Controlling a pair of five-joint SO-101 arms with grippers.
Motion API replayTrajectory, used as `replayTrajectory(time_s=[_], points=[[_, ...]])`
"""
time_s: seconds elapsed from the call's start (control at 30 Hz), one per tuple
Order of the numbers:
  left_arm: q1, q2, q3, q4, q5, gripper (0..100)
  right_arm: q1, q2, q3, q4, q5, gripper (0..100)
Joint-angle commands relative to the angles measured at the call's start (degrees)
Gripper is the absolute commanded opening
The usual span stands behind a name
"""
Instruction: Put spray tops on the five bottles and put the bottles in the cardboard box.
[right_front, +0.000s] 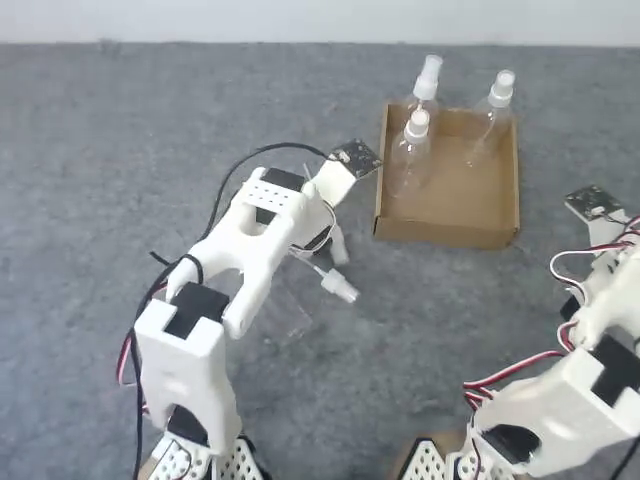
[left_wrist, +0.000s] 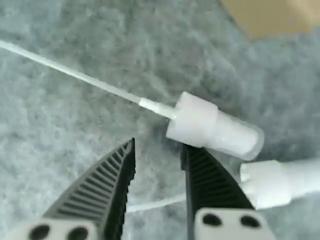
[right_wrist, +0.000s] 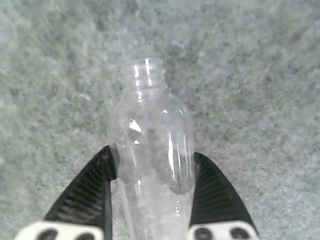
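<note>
On the grey carpet (right_front: 100, 150) beside the cardboard box (right_front: 445, 232), the left gripper (left_wrist: 157, 150) is hovering just short of a loose spray top (left_wrist: 210, 125), fingers parted narrowly, gripping nothing. The right gripper (right_wrist: 152, 160) is clasping an uncapped bottle (right_wrist: 150, 125) between both fingers. Three capped bottles (right_front: 412, 155) are sitting inside the box.

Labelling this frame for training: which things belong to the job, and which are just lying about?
Job: cardboard box, three capped bottles inside it, uncapped bottle in the right end effector, two loose spray tops by the left end effector.
Lying about: grey mat, arm wires.
</note>
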Motion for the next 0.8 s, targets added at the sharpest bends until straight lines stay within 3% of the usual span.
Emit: replayTrajectory(time_s=[0.0,0.17,0.33,0.5,0.77], points=[[0.4,-4.6,-2.3,1.8,-1.1,13,0.7,0.7,0.1,-0.8,0.7,0.6],[0.0,-12.5,-2.9,6.2,-2.1,13,0.7,0.7,0.1,-0.8,0.7,0.6],[-1.5,-15.1,-2.9,1.1,1.6,14,0.7,0.7,0.1,-0.8,0.5,0.6],[-1.8,-8.8,-4.8,-9.0,6.8,14,0.7,0.7,0.1,-0.8,0.5,0.6],[-3.2,8.3,-20.0,-9.8,9.4,13,0.7,0.7,0.1,-0.7,0.4,0.6]])
